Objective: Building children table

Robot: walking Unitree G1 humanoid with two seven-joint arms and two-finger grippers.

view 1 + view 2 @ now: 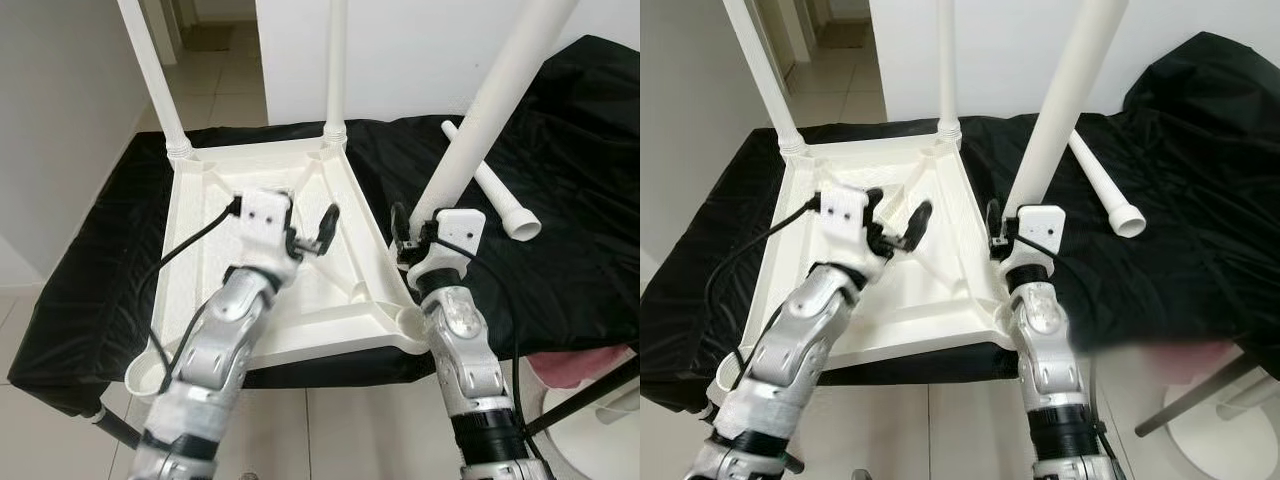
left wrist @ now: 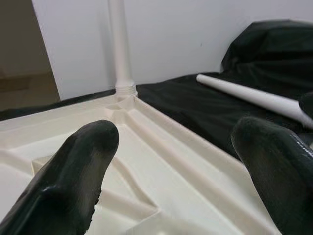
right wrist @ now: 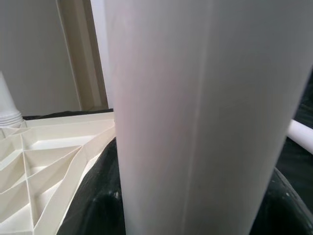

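A white plastic children's table top [image 1: 270, 270] lies upside down on a counter draped in black cloth [image 1: 560, 250]. Two legs [image 1: 150, 70] stand screwed into its far corners. The right gripper [image 1: 418, 240] is clamped around a third leg [image 1: 480, 130], tilted, its foot near the near-right corner socket [image 1: 412, 322]. The left gripper [image 1: 312, 235] hovers over the underside, fingers apart. A fourth leg [image 1: 495, 195] lies on the cloth. A tilted leg may cross-thread or miss the socket.
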